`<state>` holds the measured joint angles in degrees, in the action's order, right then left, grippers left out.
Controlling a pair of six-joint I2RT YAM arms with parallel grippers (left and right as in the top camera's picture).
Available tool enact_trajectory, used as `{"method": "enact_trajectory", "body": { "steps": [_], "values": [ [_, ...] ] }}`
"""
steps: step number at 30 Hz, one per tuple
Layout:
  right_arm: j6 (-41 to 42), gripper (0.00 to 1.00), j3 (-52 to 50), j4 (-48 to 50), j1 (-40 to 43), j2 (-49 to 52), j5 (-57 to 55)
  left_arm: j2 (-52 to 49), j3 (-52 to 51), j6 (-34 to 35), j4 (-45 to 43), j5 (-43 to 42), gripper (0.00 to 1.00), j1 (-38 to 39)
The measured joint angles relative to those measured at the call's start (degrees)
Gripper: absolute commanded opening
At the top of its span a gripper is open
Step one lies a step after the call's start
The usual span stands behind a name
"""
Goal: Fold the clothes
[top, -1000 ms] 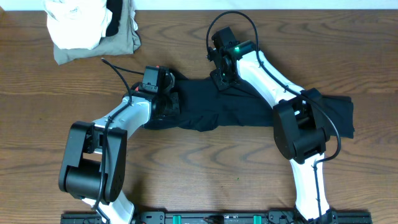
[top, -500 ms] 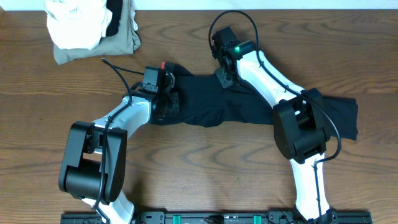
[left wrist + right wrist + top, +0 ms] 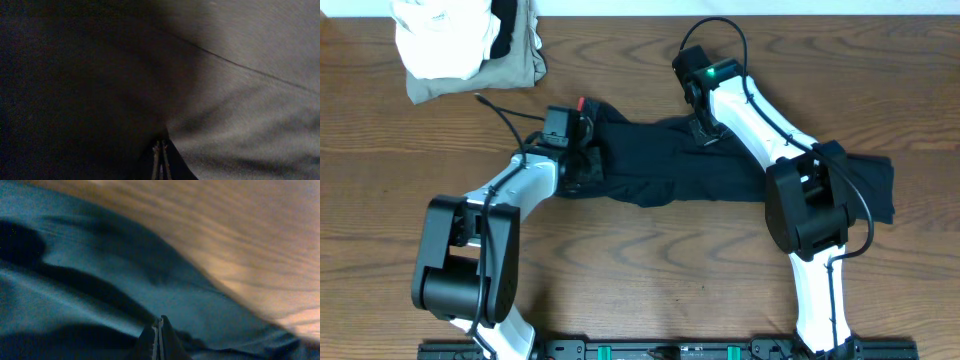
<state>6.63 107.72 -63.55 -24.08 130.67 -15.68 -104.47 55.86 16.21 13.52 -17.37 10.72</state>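
Note:
The black garment (image 3: 670,170) lies stretched across the table's middle, its red-orange waistband edge (image 3: 582,104) showing at its left end. My left gripper (image 3: 582,160) is shut on the garment's left end; in the left wrist view its jaws (image 3: 160,162) pinch dark fabric (image 3: 75,100). My right gripper (image 3: 705,135) is shut, empty, over the garment's upper edge near the middle; in the right wrist view the jaws (image 3: 158,340) are bare above the fabric (image 3: 100,270). The garment's right end (image 3: 875,185) lies under the right arm.
A white garment (image 3: 440,35) lies on an olive-khaki folded garment (image 3: 510,70) at the back left corner. Bare wooden table (image 3: 650,270) lies in front of the black garment. The arm bases stand at the front edge.
My right gripper has moved right over the fabric's upper edge. My left gripper has barely moved.

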Motion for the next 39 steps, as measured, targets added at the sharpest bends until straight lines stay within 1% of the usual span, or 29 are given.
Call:
{"method": "enact_trajectory", "body": {
  "steps": [5,9,13,18,21,25,28,31,35,39],
  "values": [
    [1.42,0.01,0.76,-5.84,-0.39,0.0,10.93,0.0,0.0,1.66,1.81,-0.04,0.06,-4.31],
    [2.38,0.01,0.7,-7.78,-1.05,0.0,14.73,0.0,0.0,2.78,2.69,-0.28,0.06,-7.96],
    [3.32,0.02,-0.04,-6.78,-1.51,0.0,18.1,0.11,0.0,3.37,3.15,-0.28,0.07,-9.9],
    [3.91,0.02,-1.97,-1.44,-2.4,0.0,22.56,0.11,0.02,3.5,3.19,-0.31,0.06,-10.14],
    [5.07,0.05,-3.45,1.6,-2.93,-0.02,24.59,0.11,0.02,3.5,3.19,-0.31,0.07,-10.14],
    [6.05,0.08,-5.86,3.48,-3.45,-0.02,24.81,0.11,0.0,3.5,3.19,-0.28,0.07,-10.14],
    [6.67,0.06,-7.3,4.44,-3.54,-0.44,23.45,0.11,0.02,3.5,3.19,-0.28,0.06,-10.14],
    [7.89,0.04,-8.55,4.46,-3.41,-1.18,21.05,0.11,0.02,3.5,3.17,-0.31,0.07,-10.14],
    [8.87,0.08,-8.9,3.54,-2.21,-1.4,17.42,0.11,0.02,3.5,3.17,-0.31,0.07,-10.14],
    [9.2,0.08,-9.01,1.57,0.02,-1.4,12.41,0.11,0.02,3.52,3.17,-0.31,0.07,-10.14]
  ]
}}
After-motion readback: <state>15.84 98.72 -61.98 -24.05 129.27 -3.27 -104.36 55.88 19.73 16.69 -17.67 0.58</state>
